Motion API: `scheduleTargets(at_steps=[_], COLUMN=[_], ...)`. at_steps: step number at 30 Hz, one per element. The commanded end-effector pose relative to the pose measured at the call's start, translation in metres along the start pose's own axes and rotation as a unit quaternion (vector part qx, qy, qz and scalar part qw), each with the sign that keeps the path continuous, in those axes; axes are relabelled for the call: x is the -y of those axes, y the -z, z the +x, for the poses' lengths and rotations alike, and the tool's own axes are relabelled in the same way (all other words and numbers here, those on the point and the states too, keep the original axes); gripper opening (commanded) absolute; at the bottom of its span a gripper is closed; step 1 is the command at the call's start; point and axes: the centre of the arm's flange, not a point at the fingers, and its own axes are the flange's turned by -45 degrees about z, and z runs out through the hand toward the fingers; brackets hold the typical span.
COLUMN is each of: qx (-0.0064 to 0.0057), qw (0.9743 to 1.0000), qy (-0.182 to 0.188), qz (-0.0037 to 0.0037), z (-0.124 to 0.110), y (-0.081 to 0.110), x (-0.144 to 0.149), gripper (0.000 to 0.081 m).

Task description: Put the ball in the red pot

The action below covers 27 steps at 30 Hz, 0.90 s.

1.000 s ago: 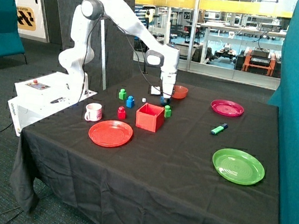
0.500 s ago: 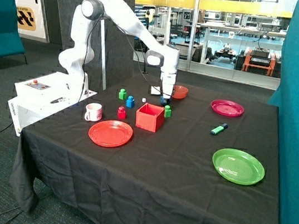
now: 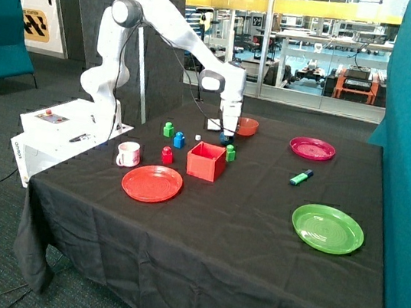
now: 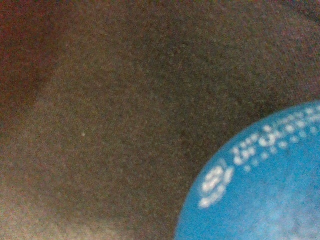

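— Black cloth covers your tabletop [image 3: 210, 224], and the gripper [image 3: 226, 138] is down low over it, just behind the red pot [image 3: 206, 161] and beside the orange-red bowl [image 3: 247, 126].

— Where is the ball?

— You find the ball [image 4: 260, 185] right under the wrist camera, a blue curve with pale dotted marks, lying against the dark cloth. In the outside view a small dark blue spot shows at the gripper's tip, behind the pot's far corner. The ball is not in the pot.

— Is the gripper shut on it?

— You cannot tell. Neither view shows the fingers clearly, so whether they are spread or pinching the ball is not visible.

— What else is around?

— You have a green pegged block [image 3: 230, 153] just beside the pot's far corner, a blue block [image 3: 179, 140] and another green one [image 3: 168, 129] further back, and a red block [image 3: 167, 154] near the white mug [image 3: 128, 154]. A flat red plate [image 3: 152, 183] lies in front of the pot. A magenta plate [image 3: 312, 148], a green plate [image 3: 327, 228] and a green marker [image 3: 301, 178] lie well apart, toward the other side.
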Motion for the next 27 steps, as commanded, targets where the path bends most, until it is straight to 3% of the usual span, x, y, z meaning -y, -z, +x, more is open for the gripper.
scheduleTargets(at_steps=[1, 27], qx=[-0.0017, -0.0017], qw=[1.0, 0.9999], qy=[0.003, 0.016], qz=[-0.00035, -0.00037], z=[-0.003, -0.003], y=[-0.002, 0.02], x=[-0.001, -0.003], gripper=[0.0, 0.0])
